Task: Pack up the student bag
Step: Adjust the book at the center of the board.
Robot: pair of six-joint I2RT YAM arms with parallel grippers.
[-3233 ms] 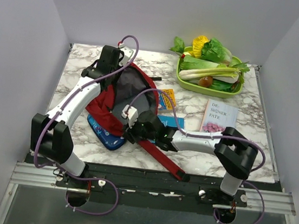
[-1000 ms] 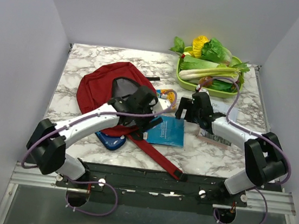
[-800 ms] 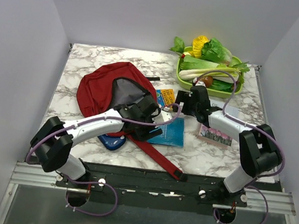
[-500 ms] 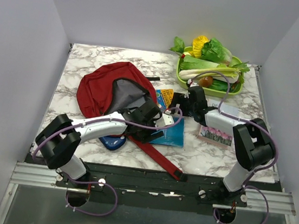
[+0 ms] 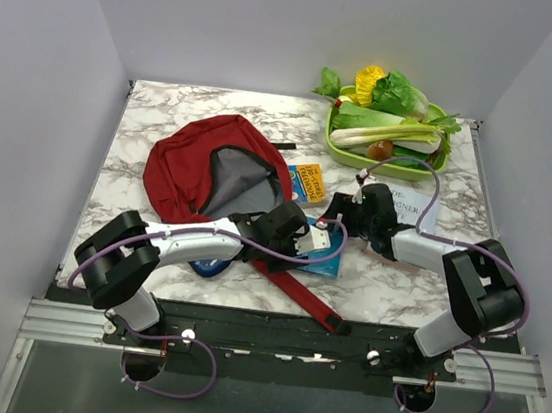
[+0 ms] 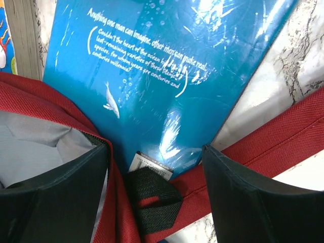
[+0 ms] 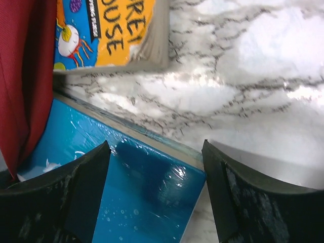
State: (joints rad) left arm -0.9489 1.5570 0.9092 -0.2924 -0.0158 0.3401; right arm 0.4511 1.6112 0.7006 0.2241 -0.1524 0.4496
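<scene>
Both arms have converged on the blue book (image 6: 152,76). Left claw (image 6: 154,152) and right claw (image 7: 154,147) are spread and empty. The student bag (image 5: 186,160) strap (image 6: 263,147) under the left claw may get pinched instead.

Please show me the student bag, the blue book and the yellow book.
student bag (image 5: 183,160), top view, red outer fabric left of the opening.
blue book (image 6: 167,66), left wrist view, middle of its glossy cover.
yellow book (image 7: 114,35), right wrist view, yellow cover by the lettering.

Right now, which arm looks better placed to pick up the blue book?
Probably right. The right gripper is open astride the blue book's free corner on the marble table. The left gripper, also open, is at the opposite edge, crowded by the student bag's strap and buckle.
</scene>
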